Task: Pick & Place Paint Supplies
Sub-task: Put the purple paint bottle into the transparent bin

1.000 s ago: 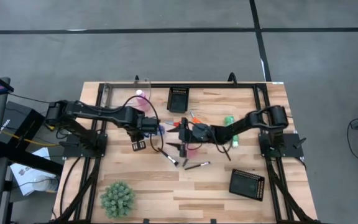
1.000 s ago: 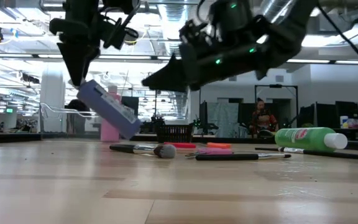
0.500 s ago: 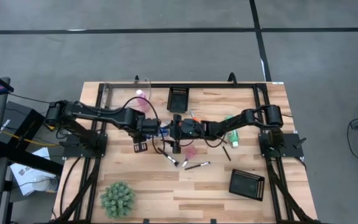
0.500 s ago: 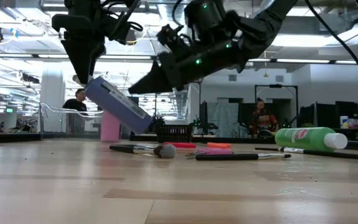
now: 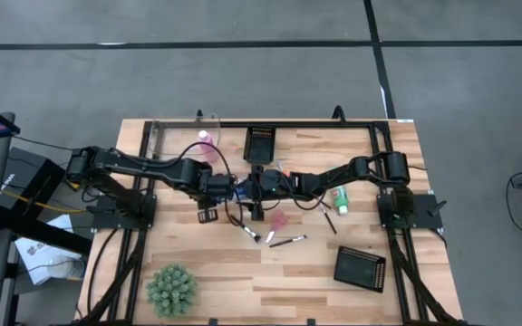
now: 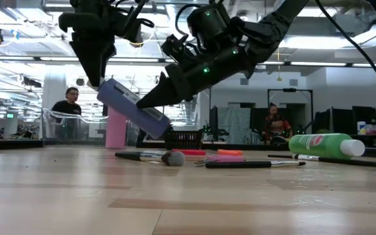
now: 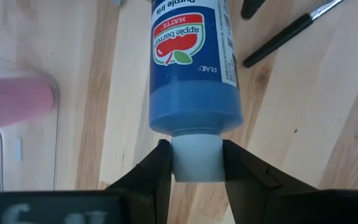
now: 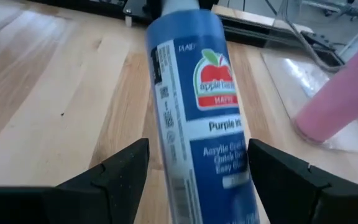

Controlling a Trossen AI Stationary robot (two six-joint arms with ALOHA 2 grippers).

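High view: left gripper (image 5: 227, 188) and right gripper (image 5: 247, 187) are meeting mid-table.
Low view: blue bottle (image 6: 133, 109) is hanging tilted, clear of the table (image 6: 188, 196).
Left wrist view: jaws are pinching its white cap (image 7: 196, 159).
Right wrist view: jaws are standing wide, flanking the bottle, contact unclear.

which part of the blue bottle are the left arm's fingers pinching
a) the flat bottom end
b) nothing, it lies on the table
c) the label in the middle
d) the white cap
d: in the left wrist view the left gripper has its two fingers clamped on either side of the white cap, with the blue bottle sticking out beyond them, off the table.
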